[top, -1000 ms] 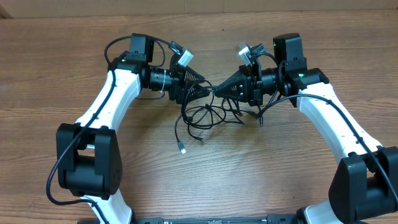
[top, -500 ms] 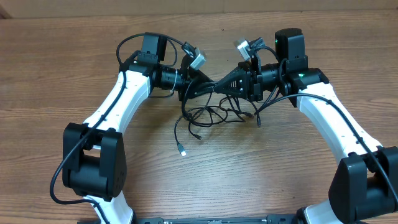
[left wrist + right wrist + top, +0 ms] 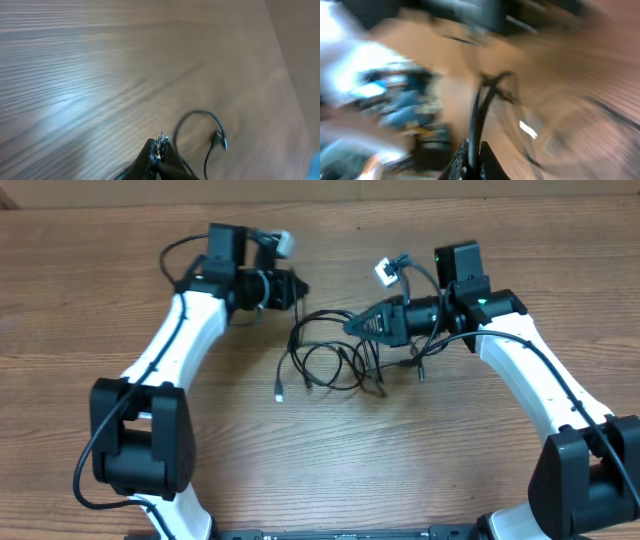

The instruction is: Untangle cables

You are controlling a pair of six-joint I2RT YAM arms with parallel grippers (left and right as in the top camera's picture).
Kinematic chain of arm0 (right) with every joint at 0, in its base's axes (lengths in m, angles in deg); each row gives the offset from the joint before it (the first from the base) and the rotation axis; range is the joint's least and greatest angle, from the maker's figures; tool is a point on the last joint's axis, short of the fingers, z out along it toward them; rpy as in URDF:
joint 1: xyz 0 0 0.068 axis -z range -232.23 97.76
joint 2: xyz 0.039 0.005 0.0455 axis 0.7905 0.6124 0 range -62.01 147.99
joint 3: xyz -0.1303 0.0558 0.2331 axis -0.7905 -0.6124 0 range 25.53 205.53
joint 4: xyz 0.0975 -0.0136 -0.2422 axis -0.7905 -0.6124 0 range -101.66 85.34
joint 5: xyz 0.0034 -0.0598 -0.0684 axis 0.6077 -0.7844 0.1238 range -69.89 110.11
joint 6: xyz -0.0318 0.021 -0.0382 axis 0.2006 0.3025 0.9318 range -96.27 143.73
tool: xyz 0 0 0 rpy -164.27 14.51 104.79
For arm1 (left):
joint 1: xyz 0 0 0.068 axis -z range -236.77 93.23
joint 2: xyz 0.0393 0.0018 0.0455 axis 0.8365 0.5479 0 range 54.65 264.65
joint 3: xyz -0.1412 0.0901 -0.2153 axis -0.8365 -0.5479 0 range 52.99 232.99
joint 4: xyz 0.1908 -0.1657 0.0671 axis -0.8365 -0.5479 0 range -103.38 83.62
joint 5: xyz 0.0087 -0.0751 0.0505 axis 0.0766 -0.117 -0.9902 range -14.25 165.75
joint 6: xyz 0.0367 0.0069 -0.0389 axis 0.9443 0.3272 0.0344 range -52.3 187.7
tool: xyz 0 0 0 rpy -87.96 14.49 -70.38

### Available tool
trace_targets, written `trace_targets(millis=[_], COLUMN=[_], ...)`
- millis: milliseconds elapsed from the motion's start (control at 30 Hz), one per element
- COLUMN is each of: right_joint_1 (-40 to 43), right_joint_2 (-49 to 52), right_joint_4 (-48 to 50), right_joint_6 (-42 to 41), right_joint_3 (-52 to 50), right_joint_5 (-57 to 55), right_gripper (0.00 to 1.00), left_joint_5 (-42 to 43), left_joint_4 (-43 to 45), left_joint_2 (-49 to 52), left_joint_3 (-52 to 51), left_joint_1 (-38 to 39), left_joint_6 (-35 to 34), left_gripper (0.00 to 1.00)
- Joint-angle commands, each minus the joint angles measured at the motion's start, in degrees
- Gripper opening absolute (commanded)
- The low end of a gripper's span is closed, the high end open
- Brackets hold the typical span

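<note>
**A:** Where are the cables (image 3: 335, 365)?

**B:** In a loose knot of loops on the counter (image 3: 450, 460), about midway between its left and right edges. A free silver-tipped plug (image 3: 280, 392) trails out toward the near edge.

**A:** How will they handle?

**B:** Light and limp, I'd say, and thin enough to slip. A tug would likely drag the whole knot instead of freeing one cord. Take hold just behind a plug, where the body looks stiffer.

**A:** And the jaws?

**B:** The right jaws are closed on a strand at the knot's right side. Nearer the far edge, the left jaws are closed too. In the wrist view a cord loops out from their tips to a plug (image 3: 220, 141), so they seem to pinch it.

**A:** Any writing?

**B:** None I can read.
</note>
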Motion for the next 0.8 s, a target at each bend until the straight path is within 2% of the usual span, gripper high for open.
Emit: trace_targets(millis=[0,100,233,267,300,367,400,433,467,500,633,767], right_joint_1=[0.0,0.0,0.0,0.0,-0.1,-0.1,-0.1,-0.1,-0.1,-0.1,-0.1,-0.1], right_joint_2=[-0.8,-0.8,-0.8,-0.8,-0.8,-0.8,-0.8,-0.8,-0.8,-0.8,-0.8,-0.8], right_joint_4=[-2.8,-4.7,-5.0,-5.0,-4.9,-4.7,-4.5,-4.5,-4.4,-4.4,-3.5,-1.7], right_joint_6=[-7.1,-9.1,-9.1,-9.1,-9.1,-8.6,-8.6,-8.4,-7.1,-6.0,-2.3,2.6], right_joint_3=[0.5,0.4,0.4,0.4,0.4,0.4,0.4,0.4,0.4,0.4,0.4,0.4], right_joint_5=[-33.6,-43.2,-43.8,-43.3,-42.3,-39.0,-36.5,-35.6,-33.3,-31.5,-22.4,-14.2], right_gripper=[0.04,0.04,0.04,0.04,0.04,0.04,0.04,0.04,0.04,0.04,0.04,0.04], left_joint_5=[3.0,8.7,8.5,8.2,8.2,8.2,8.2,8.2,8.2,8.2,8.7,13.3], left_joint_4=[1.2,2.5,-0.7,-2.3,-3.8,-7.2,-8.9,-9.6,-10.4,-11.1,-12.2,-12.3], left_joint_2=[-0.7,-0.7,-0.7,-0.7,-0.7,-0.7,-0.7,-0.7,-0.7,-0.7,-0.7,-0.7], left_joint_3=[0.2,0.2,0.2,0.2,0.2,0.2,0.2,0.2,0.2,0.2,0.2,0.2], left_joint_1=[-4.7,-8.9,-13.3,-14.3,-15.1,-16.2,-16.4,-16.4,-16.3,-16.1,-14.6,-12.3], left_joint_6=[-11.2,-17.4,-30.9,-34.1,-36.8,-39.0,-39.5,-39.7,-39.7,-39.7,-39.5,-39.1], left_gripper=[0.04,0.04,0.04,0.06,0.15,0.18,0.44,0.63,0.91,0.99,0.99,0.99])
